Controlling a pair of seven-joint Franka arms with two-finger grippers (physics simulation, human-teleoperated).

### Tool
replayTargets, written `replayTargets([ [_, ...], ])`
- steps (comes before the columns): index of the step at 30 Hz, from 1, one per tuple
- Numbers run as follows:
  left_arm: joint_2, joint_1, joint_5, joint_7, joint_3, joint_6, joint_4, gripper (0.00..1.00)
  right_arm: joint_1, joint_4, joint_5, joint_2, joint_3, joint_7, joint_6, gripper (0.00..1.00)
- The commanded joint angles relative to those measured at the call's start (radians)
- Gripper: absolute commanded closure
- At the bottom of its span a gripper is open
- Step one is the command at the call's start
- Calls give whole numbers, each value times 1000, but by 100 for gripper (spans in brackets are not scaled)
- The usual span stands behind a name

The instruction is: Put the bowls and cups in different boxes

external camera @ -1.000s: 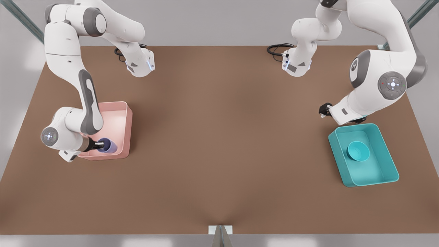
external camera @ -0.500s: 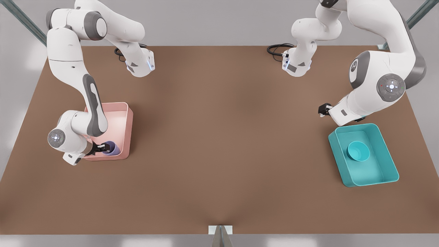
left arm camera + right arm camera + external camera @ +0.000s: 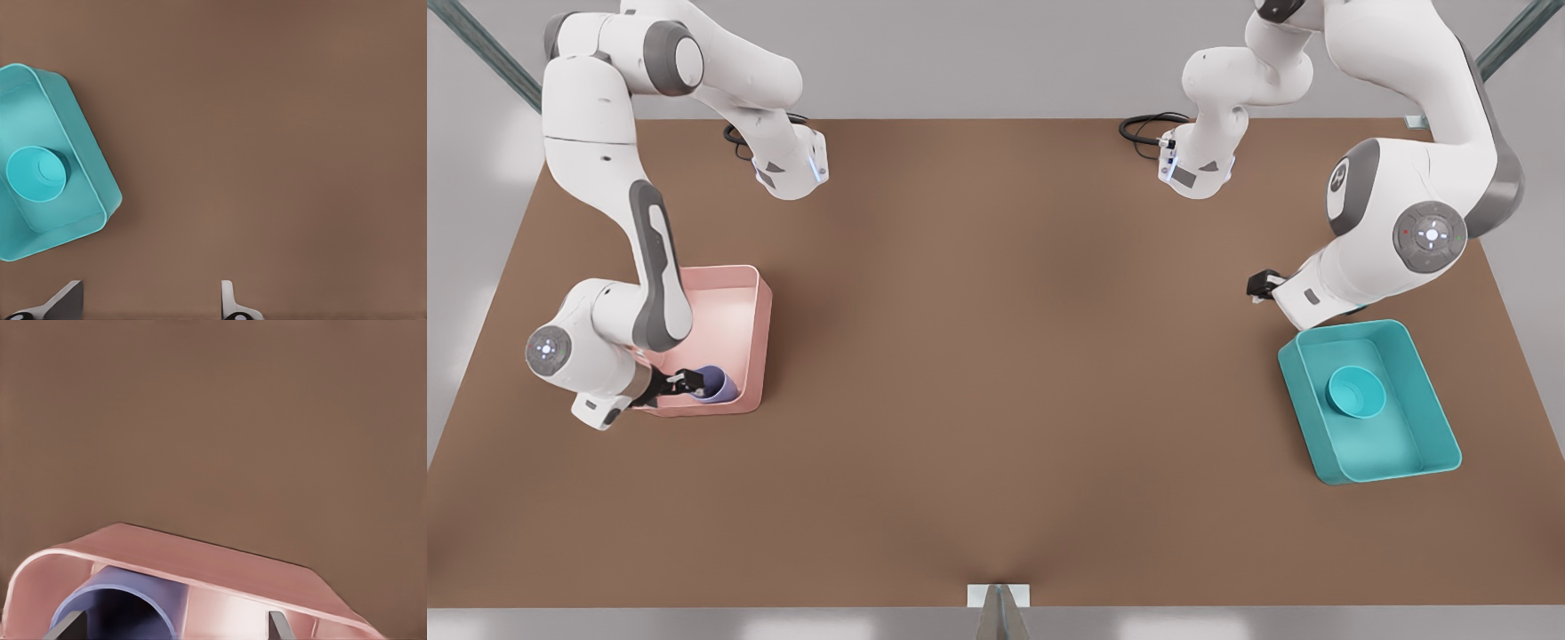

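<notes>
The right gripper [image 3: 685,384] hangs over the pink box [image 3: 740,302], fingers spread around the lavender cup [image 3: 716,386], whose base is hidden. The left gripper [image 3: 1258,286], largely covered by its arm, waits open beside the teal box [image 3: 1423,462] holding the shallow teal bowl [image 3: 1355,392].

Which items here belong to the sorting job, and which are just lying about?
Job: lavender cup in pink tray, at the right gripper; teal bowl in teal tray, beside the left gripper.
Lying about: black cables on the table.
</notes>
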Motion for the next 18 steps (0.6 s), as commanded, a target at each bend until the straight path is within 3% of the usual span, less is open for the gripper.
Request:
replayTargets([
  [1, -2, 0, 0, -18, 0, -3, 1, 0, 2, 25, 10, -14, 3, -75, -80, 0],
  [3, -4, 0, 2, -18, 0, -3, 3, 0, 8, 178, 41, -49, 3, 5, -370, 0],
  [7, -2, -5, 2, -21, -5, -3, 4, 0, 24, 211, 39, -192, 3, 149, -591, 0],
  [11, 0, -5, 2, -21, -5, -3, 4, 0, 67, 204, 25, -348, 3, 336, -671, 0],
  [18, 6, -4, 3, -21, -5, -2, 4, 0, 76, 223, 22, -356, 3, 352, -670, 0],
])
